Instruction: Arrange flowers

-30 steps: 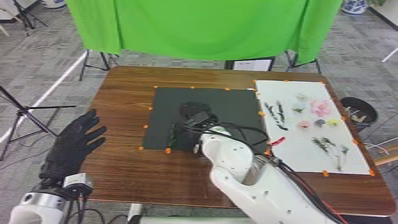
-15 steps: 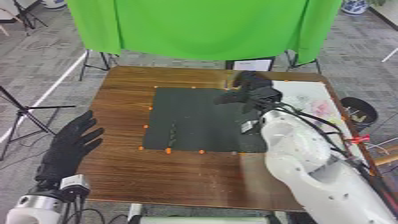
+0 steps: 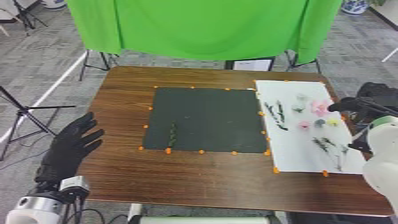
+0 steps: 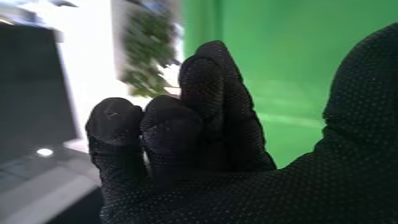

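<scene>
Black left hand [image 3: 64, 152] is just chilling left of the mat [image 3: 213, 115], fingers straight and released. One green stem [image 3: 172, 136] is lying on the mat's near-left part. Right of the mat, dark stems [image 3: 281, 114], pink flowers [image 3: 321, 108] and a yellow flower [image 3: 333, 122] are resting on white paper [image 3: 291, 156]. Farthest right of the mat, the right hand [image 3: 377, 103] is hanging out, fingers partly curled.

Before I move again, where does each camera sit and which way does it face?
Head view: on the robot's head, looking forward and down at the wooden table, dark mat and white sheet with flowers; the left hand and right hand show at opposite sides.
Right wrist view: on the right arm's wrist, looking past the right hand's fingers and thumb toward the green cloth.
Shared: right hand and green cloth.
</scene>
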`<state>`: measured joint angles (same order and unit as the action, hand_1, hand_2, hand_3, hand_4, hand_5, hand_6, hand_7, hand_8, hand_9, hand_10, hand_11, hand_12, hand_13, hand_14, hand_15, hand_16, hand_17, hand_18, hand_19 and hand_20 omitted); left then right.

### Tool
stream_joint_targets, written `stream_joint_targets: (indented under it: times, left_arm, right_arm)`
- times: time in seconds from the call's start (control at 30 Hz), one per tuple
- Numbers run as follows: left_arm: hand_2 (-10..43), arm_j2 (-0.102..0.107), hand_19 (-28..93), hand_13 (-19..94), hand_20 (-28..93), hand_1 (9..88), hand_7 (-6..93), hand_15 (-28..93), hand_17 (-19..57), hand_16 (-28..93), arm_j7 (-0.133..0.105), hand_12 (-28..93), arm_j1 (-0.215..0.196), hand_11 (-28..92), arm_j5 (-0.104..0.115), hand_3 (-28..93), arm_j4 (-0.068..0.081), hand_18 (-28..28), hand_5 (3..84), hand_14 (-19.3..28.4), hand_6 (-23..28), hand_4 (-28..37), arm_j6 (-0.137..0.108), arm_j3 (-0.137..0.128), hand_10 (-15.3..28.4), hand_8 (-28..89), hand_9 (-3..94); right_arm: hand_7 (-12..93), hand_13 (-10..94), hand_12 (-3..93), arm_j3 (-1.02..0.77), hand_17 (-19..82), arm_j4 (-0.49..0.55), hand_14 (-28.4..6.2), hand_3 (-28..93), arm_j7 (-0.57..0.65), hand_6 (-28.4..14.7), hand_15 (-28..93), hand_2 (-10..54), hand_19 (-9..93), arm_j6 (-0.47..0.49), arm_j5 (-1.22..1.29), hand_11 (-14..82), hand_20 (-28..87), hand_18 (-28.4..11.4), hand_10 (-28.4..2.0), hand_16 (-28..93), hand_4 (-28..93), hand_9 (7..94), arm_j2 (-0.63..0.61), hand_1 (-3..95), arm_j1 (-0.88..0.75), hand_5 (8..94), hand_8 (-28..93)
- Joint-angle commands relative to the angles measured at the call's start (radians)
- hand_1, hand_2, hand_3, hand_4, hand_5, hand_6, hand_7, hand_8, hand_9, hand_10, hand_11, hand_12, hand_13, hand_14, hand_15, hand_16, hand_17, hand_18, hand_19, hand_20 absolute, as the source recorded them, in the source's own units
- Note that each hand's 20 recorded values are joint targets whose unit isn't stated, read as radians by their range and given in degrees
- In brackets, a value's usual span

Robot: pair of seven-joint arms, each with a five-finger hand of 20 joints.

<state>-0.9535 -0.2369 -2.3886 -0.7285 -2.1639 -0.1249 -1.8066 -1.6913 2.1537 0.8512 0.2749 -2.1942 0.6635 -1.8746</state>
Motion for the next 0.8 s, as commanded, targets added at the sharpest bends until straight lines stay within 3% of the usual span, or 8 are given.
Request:
stream_joint_targets:
  times: [0.03, 0.5, 0.8]
  left_arm:
    - [-4.8, -0.005, 40, 18, 10, 27.8, 20.7, 30, -9.0, 1, 0.011, 19, -0.005, 19, -0.007, 69, 0.0, 23.4, 28.6, 15.5, 3.1, -22.7, 0.018, -0.002, 10.7, -10, 21.1]
    - [-4.7, -0.015, 40, 18, 9, 27.8, 20.5, 30, -9.1, 1, 0.012, 19, -0.001, 19, -0.009, 69, -0.001, 23.4, 28.7, 15.7, 3.2, -22.8, 0.013, 0.005, 10.8, -10, 21.1]
    - [-4.6, -0.022, 40, 18, 9, 27.8, 20.4, 30, -9.0, 1, 0.011, 19, -0.002, 19, -0.007, 69, 0.0, 23.4, 28.8, 15.7, 3.3, -22.8, 0.01, 0.009, 10.7, -10, 21.2]
  right_arm:
    - [22, 60, 46.8, -0.049, 31, 0.021, -13.9, 76, 0.104, -7.9, 87, -9.5, 93, 0.168, 0.139, 57.7, 57, -24.4, -15.6, 38, -28, 59.2, 0.022, 14.4, -0.102, 58.5, -8]
    - [22, 61, 45.8, 0.023, 32, -0.057, -13.6, 76, 0.105, -7.7, 86, -9.5, 93, 0.193, 0.077, 58.2, 56, -24.4, -15.5, 36, -28, 60.4, 0.022, 15.7, -0.104, 59.8, -8]
    - [26, 65, 45.8, 0.056, 35, -0.088, -11.9, 80, 0.026, -4.3, 86, -9.5, 93, 0.092, 0.016, 58.6, 56, -23.8, -13.8, 37, -28, 66.4, 0.03, 21.6, -0.13, 64.3, -10]
